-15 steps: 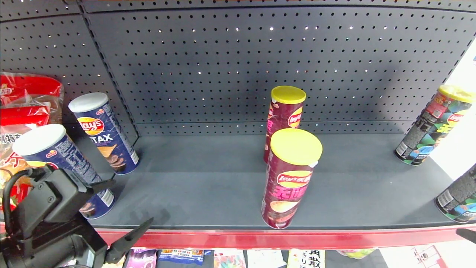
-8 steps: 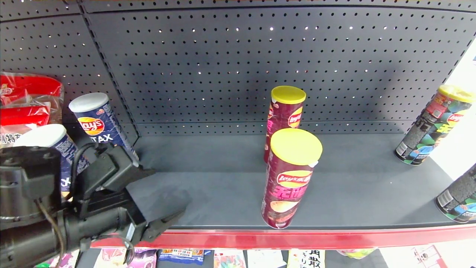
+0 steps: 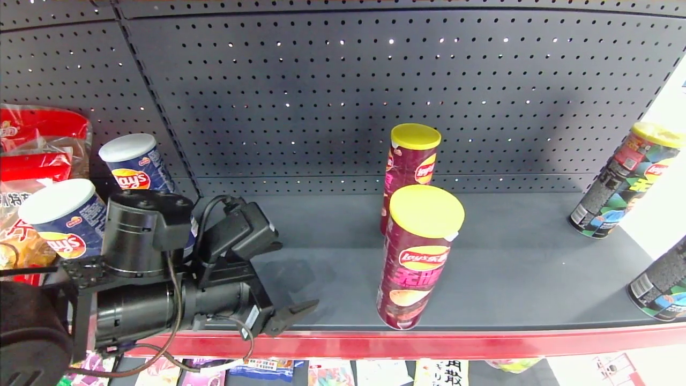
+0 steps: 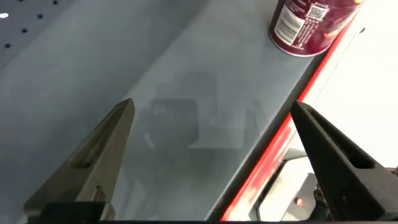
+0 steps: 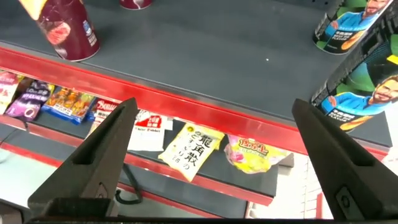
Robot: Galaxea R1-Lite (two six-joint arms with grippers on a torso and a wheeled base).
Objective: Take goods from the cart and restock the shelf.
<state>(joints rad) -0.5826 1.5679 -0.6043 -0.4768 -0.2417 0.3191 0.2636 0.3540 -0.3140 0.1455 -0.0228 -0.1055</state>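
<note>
My left gripper [image 3: 295,276] hangs open and empty over the front left of the grey shelf [image 3: 321,252], left of the front maroon can with a yellow lid [image 3: 415,257]. A second maroon can [image 3: 410,161] stands behind that one. In the left wrist view the left gripper [image 4: 211,106] has bare shelf between its fingers, and the maroon can's base [image 4: 311,22] is farther off. My right gripper [image 5: 214,106] is open and empty, in front of the shelf's red edge [image 5: 186,99].
Two blue cans with white lids [image 3: 136,166] [image 3: 64,220] and red snack bags [image 3: 37,139] stand at the left. Black-and-green cans [image 3: 624,179] [image 3: 662,284] stand at the right. Small packets [image 5: 193,146] lie on the shelf below. Bare shelf lies between the blue and maroon cans.
My left arm has come in from the lower left and swung right, bringing its open gripper over the shelf's front. The cans have not moved.
</note>
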